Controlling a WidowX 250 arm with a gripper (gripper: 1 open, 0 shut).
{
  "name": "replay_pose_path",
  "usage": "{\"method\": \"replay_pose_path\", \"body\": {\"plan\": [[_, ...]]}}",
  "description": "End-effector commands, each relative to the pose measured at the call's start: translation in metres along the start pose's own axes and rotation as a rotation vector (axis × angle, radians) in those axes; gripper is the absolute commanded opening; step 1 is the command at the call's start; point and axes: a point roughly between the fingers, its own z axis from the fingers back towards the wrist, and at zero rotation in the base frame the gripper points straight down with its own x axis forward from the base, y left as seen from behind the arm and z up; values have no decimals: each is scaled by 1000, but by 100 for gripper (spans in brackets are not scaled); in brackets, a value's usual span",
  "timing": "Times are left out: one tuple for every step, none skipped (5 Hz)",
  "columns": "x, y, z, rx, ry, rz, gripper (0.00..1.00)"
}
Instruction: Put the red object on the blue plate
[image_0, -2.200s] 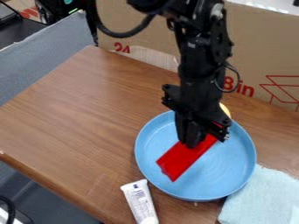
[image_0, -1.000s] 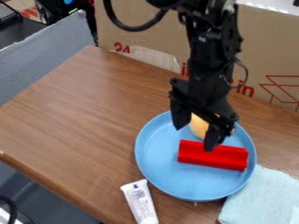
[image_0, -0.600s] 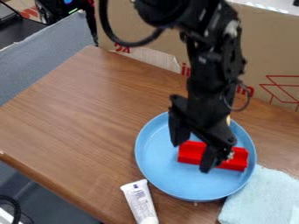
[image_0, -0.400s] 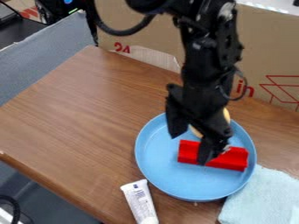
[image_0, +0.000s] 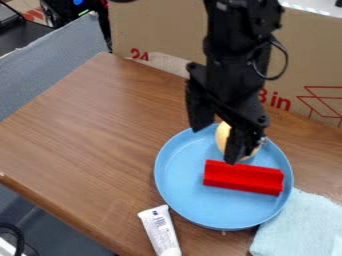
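- The gripper hangs above the blue plate, fingers spread apart and holding nothing.
- The red object lies flat inside the plate, just below the fingertips.
- A round yellow fruit sits behind the gripper.
- A white tube lies near the plate's front.

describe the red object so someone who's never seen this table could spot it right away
Find the wooden table, then the blue plate near its front right. The red object lies flat inside it: a long, boxy bar, unlike the round yellow fruit behind it.
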Motion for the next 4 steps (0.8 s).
{"method": "replay_pose_path", "body": {"plan": [[20,-9,6,-24,-51,-7,100],[27,-14,-7,-53,-57,-42,100],[23,-14,-22,-56,-48,-68,100],[18,-9,-21,-75,-41,-66,100]]}}
